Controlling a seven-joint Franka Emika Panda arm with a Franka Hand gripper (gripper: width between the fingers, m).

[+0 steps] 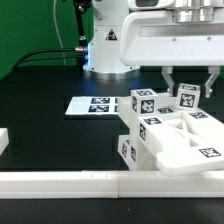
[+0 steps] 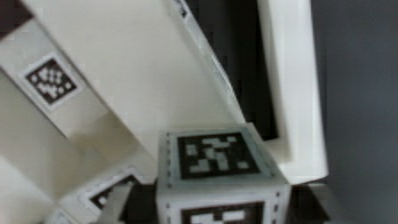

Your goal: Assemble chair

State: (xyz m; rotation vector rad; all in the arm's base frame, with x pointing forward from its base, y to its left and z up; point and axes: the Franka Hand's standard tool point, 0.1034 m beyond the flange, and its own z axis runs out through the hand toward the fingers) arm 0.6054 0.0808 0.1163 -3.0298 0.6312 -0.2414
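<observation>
At about two o'clock in the exterior view, the claw (image 1: 189, 85) is seen hanging from the glossy white arm (image 1: 150, 40), its two light grey fingers (image 1: 169, 78) pointing straight down on either side of a short square block (image 1: 188, 98). Whether the fingers are pressing on the block or merely flanking it cannot be told from either view.

The block is a small white plastic cuboid with flat faces and crisp edges, each visible face carrying a black-and-white square tag. It is seen upright, its long axis vertical. In the wrist view the same block (image 2: 221, 172) is shown close up and somewhat blurred, one tag on top and another on its side.

Around it, from three to five o'clock in the exterior view, the other chair pieces (image 1: 165, 135) are clustered: a second block (image 1: 144, 104) standing at the nine o'clock side of the first, and flat matte white slabs lying stacked and touching below. Their long edges are seen running roughly from ten toward four o'clock.

Further out, near the middle of the dark counter (image 1: 40, 100), the marker board (image 1: 95, 105) is laid flat. A long plain white border rail (image 1: 70, 182) is seen along the six o'clock edge.
</observation>
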